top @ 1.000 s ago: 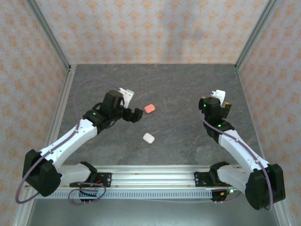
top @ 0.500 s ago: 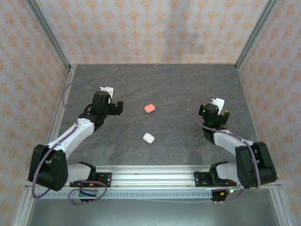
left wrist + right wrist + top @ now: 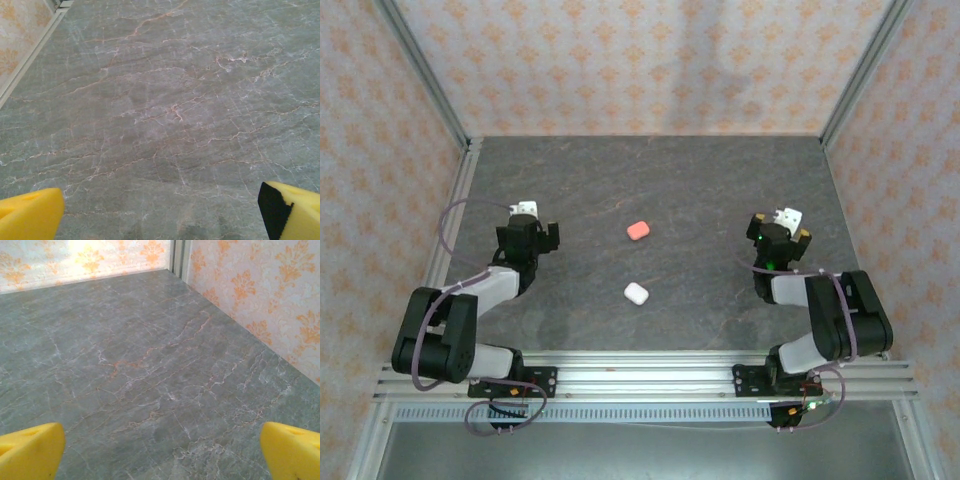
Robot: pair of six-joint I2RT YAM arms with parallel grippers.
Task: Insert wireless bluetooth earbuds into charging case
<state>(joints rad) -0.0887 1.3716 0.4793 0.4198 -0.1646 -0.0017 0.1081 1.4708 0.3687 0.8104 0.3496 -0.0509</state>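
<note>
Two closed pebble-shaped charging cases lie mid-table: a pinkish-red case (image 3: 638, 230) farther back and a white case (image 3: 636, 293) nearer the arms. The earbuds are out of view. My left gripper (image 3: 529, 230) sits folded back at the left, well away from both cases, and is open. Its yellow fingertips (image 3: 30, 214) frame bare marble, and nothing lies between them at the left gripper (image 3: 160, 215). My right gripper (image 3: 779, 229) is folded back at the right and is open too. The right gripper (image 3: 160, 450) is empty, its yellow pads (image 3: 292, 450) spread wide.
The dark marble tabletop (image 3: 700, 180) is fenced by patterned walls with metal corner posts (image 3: 425, 70). A wall (image 3: 260, 295) runs close along the right of the right gripper. An aluminium rail (image 3: 640, 375) crosses the near edge by the arm bases.
Both arms have folded back toward their bases. The left gripper swung left, away from the pinkish-red case; the right drew in and lower. The cases have not moved.
</note>
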